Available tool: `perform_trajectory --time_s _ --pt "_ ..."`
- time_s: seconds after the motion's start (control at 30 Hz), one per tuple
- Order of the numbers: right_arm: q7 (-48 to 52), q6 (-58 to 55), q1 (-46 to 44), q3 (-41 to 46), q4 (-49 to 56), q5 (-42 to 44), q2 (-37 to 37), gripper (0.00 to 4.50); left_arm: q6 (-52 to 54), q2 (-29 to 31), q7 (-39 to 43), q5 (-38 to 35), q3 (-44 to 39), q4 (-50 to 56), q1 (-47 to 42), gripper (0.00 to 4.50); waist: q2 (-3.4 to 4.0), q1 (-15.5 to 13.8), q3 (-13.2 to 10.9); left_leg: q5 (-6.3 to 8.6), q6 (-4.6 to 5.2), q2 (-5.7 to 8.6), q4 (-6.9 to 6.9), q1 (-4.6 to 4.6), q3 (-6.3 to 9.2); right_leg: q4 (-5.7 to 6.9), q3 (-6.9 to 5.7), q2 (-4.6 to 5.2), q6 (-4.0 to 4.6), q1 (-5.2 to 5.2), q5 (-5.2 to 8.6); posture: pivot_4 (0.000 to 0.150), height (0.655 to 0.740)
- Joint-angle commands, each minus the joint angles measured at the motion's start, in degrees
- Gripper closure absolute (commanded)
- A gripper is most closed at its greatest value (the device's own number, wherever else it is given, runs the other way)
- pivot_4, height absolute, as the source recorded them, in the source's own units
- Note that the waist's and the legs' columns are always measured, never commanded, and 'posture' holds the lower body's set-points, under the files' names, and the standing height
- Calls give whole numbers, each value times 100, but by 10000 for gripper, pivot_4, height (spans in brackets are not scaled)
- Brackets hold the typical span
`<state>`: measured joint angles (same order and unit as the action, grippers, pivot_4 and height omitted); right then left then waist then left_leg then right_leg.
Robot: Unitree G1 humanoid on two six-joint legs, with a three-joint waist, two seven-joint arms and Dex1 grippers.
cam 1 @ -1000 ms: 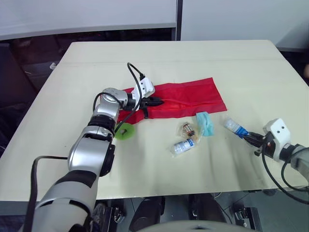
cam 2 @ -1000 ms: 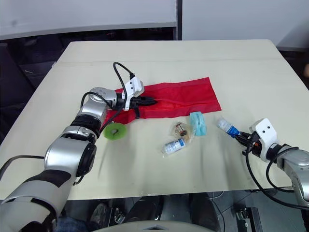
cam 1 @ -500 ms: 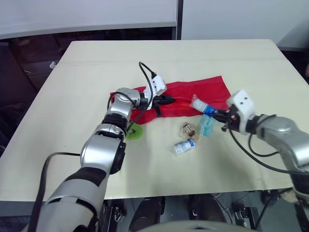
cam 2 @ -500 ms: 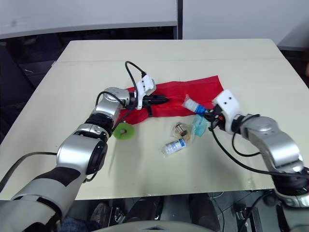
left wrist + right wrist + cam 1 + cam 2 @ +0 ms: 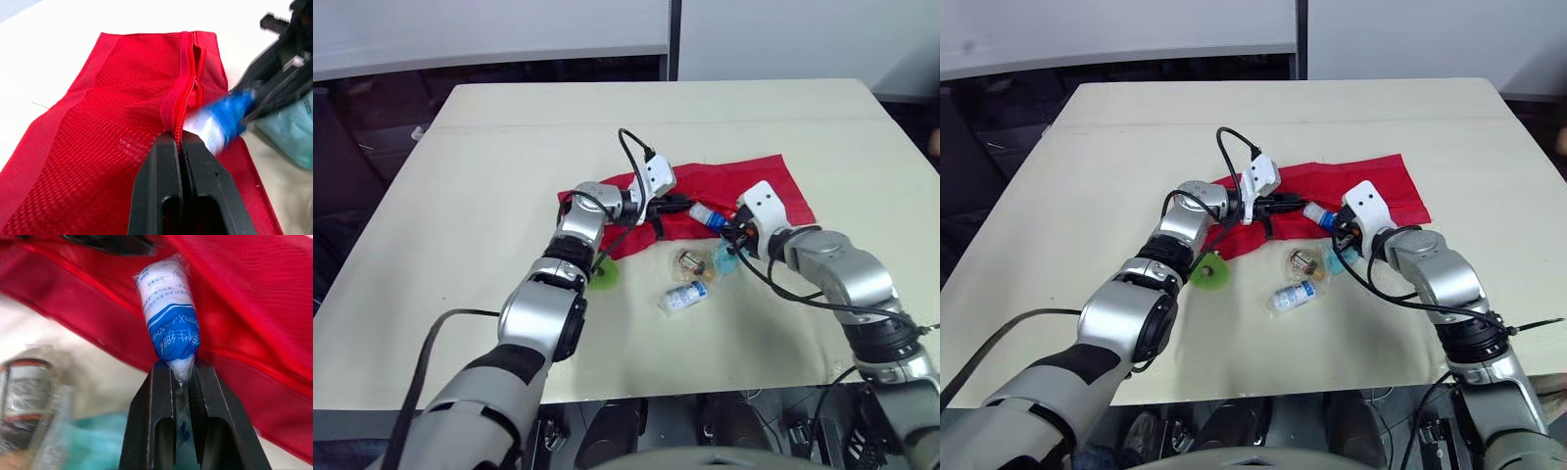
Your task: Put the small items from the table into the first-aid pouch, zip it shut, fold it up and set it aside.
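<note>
Green disc (image 5: pixel 603 277) lies on the table (image 5: pixel 460 196), furthest left, just in front of the pouch's left end. Left gripper (image 5: pixel 179 141): fingers pressed together, pinching the zipper edge of the red first-aid pouch (image 5: pixel 766 180). The fabric is raised into a small gap at the pinch. The pouch lies mid-table, unfolded, with the zipper open beside the pinch. Loose on the table in front of the pouch:
- Wrapped vial (image 5: pixel 685 295), nearest the table's front edge.
- Clear packet with a brown item (image 5: pixel 691 261), just behind the vial.
- Teal packet (image 5: pixel 726 258), just right of the clear packet and partly under the right gripper.

Blue-and-white packet (image 5: pixel 167 308) sits over the pouch's front edge, its free end right beside the left fingertips at the zipper gap. Right gripper (image 5: pixel 181 368): fingers closed on that packet's thin tail end. Can't tell whether the packet's tip is inside the gap.
</note>
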<state>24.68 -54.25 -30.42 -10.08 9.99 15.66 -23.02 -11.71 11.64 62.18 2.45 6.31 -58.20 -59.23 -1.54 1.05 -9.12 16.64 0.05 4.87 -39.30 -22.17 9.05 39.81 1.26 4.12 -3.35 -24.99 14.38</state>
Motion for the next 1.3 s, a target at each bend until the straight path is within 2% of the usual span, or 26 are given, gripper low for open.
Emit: perform_trajectory --time_s 0.03,0.3,0.67,0.7,0.77,0.8,0.83,0.87,0.9,1.13,1.23,1.3 --pt "-323 -102 -72 300 23 54 383 44821 68 -56 -20 -69 69 589 102 45000 0 3 0 0 0 0 0 0 -1 0 1 0 0 -2 0 1500 7368" --pt "-1268 -128 -381 1154 -649 259 1885 44821 498 -97 -82 -202 75 928 281 45000 5 56 3 -1 -2 -2 2 4 -3 6 6 -4 2 -3 -1 1500 7368" --pt "-1500 -46 -744 1334 -1267 366 2536 44821 685 -112 -88 -295 77 1002 279 45000 16 149 9 -1 -2 -1 8 6 -3 5 8 -2 1 -4 -1 1500 7368" --pt "-1474 -28 -755 1340 -1277 382 2543 40548 692 -112 -88 -301 79 1008 278 45000 16 148 9 -1 -2 -1 8 6 -5 5 10 -2 1 -5 -1 1500 7368" --pt "-1338 -34 -727 1269 -1208 404 2472 31488 694 -85 -87 -311 71 1000 273 45000 17 147 10 -1 -1 -1 9 6 -4 5 10 -2 1 -5 -1 1500 7368" --pt "-1288 -46 -712 1237 -1177 408 2436 30263 691 -72 -88 -314 70 991 270 45000 17 148 9 -1 -1 -1 9 6 -5 5 10 -2 1 -5 -1 1500 7368" --pt "-1245 -68 -687 1195 -1131 401 2388 24071 684 -53 -90 -316 68 974 265 45000 17 148 9 -1 -1 -1 9 5 -6 4 11 -2 2 -6 -1 1500 7368" --pt "-1133 -120 -642 1091 -1045 384 2268 21779 674 -27 -98 -315 62 939 252 45000 17 149 10 -1 -1 -1 9 5 -6 4 11 -2 1 -7 -1 1500 7368" --pt "-962 -200 -559 965 -881 388 2078 16972 656 12 -105 -309 48 878 227 45000 17 151 9 -1 -1 -1 9 3 -8 5 12 -3 1 -10 -1 1500 7368" --pt "69 -453 -190 565 271 505 502 16972 533 180 -135 -270 23 441 5 45000 17 143 9 -1 -1 1 2 -25 -9 6 11 -3 0 -32 -2 1500 7368" --pt "410 -385 -79 499 519 590 53 16972 476 173 -115 -287 27 325 -49 45000 17 154 9 -1 -1 0 1 -31 -10 6 10 -3 -1 -38 -2 1500 7368" --pt "479 -286 -49 461 502 577 -31 21892 467 147 -111 -313 12 266 -88 45000 17 157 9 -1 -1 -2 4 -31 -11 6 12 -3 -1 -39 -2 1500 7368"
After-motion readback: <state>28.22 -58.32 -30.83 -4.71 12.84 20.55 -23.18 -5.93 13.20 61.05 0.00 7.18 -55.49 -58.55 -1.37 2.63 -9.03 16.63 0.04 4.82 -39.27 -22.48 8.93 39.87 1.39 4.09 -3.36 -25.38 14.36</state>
